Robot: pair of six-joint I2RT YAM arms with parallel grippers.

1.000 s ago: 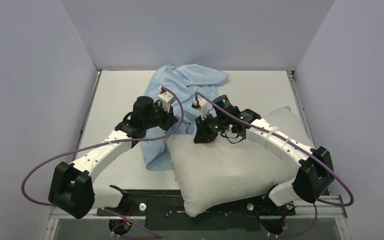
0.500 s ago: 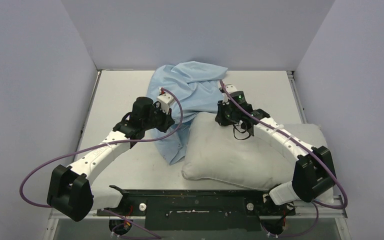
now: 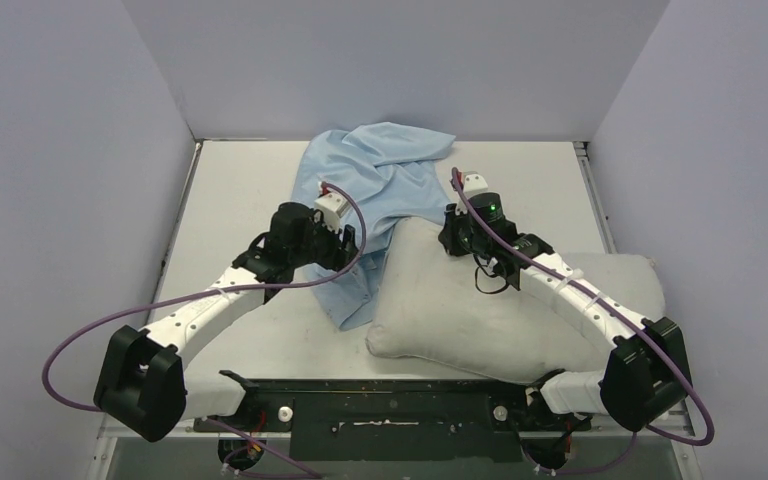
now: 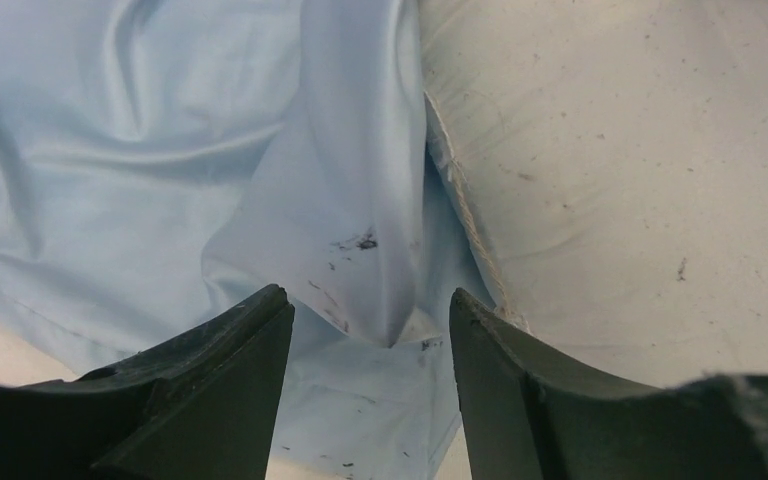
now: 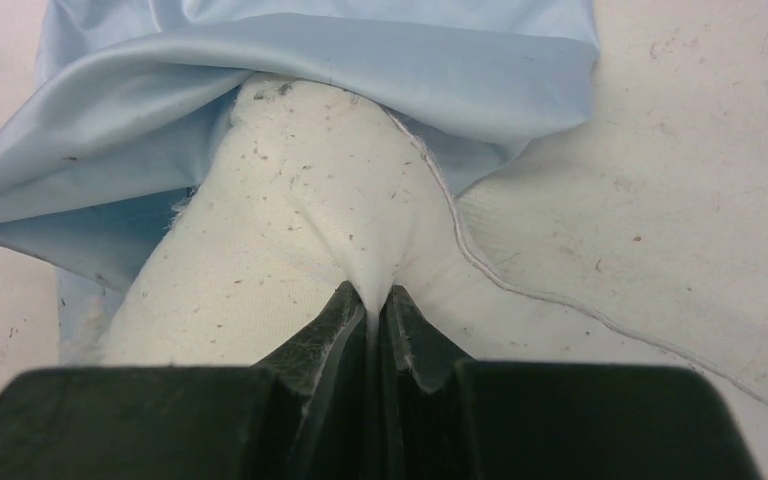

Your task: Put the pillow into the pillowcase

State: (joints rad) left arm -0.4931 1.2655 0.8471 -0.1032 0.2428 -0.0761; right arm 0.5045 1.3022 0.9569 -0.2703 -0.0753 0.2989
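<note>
- Right wrist view: right gripper (image 5: 370,300) pinched on pillow (image 5: 290,190) corner, centre frame, prob. to feed it into pillowcase (image 5: 360,70) mouth along top.
- Left wrist view: left gripper (image 4: 370,310) jaws apart over pillowcase hem, bottom centre; holds nothing, free to regrip.

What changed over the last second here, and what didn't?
The right gripper, pinching the pillow, pushed it away from the near edge, its corner now under the pillowcase hem. The left gripper let the pillowcase go and opened. The left arm barely moved; the right grip held.
</note>
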